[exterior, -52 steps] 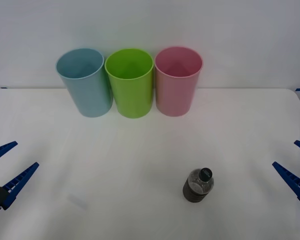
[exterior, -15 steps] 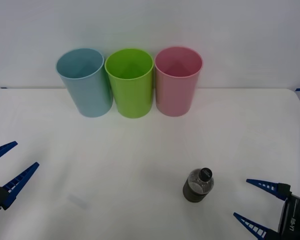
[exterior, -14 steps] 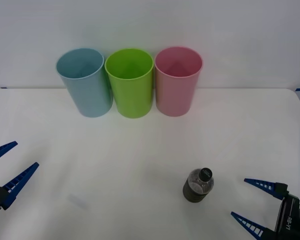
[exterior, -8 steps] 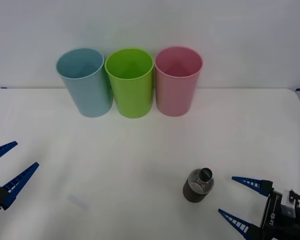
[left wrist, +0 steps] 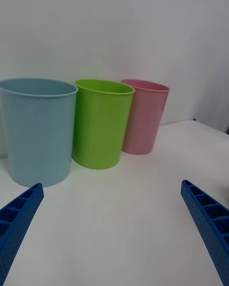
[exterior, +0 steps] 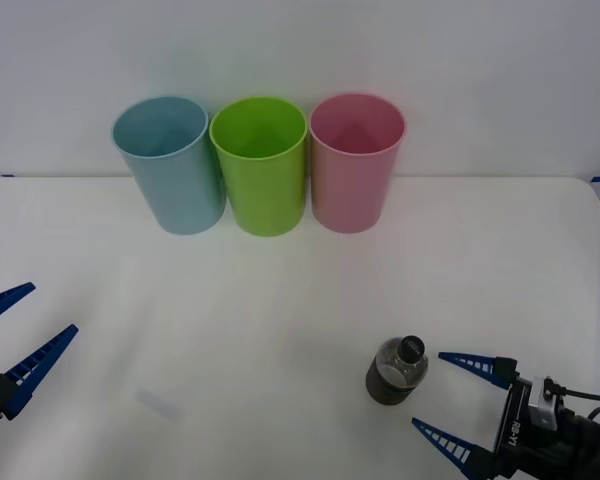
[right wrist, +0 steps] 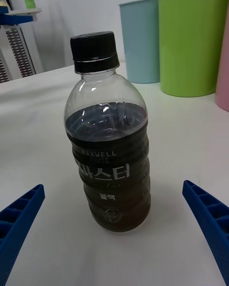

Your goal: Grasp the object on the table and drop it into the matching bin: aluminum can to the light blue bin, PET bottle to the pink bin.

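Standing upright on the desk (exterior: 280, 300), cap up, the PET bottle (exterior: 395, 371) has the spread-open right hand (exterior: 452, 398) just beside it.

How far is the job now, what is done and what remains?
Done: nothing binned; the PET bottle stands upright on the table. In hand: the right hand, open, sits beside the bottle, not touching. Left: grasp it, drop it into the pink bin. The left hand waits open.
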`<state>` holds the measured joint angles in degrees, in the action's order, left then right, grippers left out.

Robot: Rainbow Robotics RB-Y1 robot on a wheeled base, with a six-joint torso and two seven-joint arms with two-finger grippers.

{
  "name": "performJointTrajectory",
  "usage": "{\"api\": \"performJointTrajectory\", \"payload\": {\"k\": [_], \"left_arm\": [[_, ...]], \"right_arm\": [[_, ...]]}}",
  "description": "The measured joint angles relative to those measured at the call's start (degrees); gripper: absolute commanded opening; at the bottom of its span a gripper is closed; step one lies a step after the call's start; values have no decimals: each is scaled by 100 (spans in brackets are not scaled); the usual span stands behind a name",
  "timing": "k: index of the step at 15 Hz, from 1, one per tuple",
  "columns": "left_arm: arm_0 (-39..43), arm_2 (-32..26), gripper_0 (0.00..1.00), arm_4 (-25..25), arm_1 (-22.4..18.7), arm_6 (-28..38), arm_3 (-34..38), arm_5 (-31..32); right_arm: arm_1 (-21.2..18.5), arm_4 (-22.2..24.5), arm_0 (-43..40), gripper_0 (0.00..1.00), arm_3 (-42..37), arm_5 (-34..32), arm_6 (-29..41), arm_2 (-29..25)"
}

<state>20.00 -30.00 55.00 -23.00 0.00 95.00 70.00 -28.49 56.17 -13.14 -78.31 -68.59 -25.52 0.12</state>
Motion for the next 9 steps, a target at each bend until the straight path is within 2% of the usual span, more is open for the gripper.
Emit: {"api": "performJointTrajectory", "payload": {"k": [9], "left_arm": [[0, 0, 100, 0, 0, 0, 0, 0]], "right_arm": [[206, 6, 190, 100, 0, 561, -189, 449]]}}
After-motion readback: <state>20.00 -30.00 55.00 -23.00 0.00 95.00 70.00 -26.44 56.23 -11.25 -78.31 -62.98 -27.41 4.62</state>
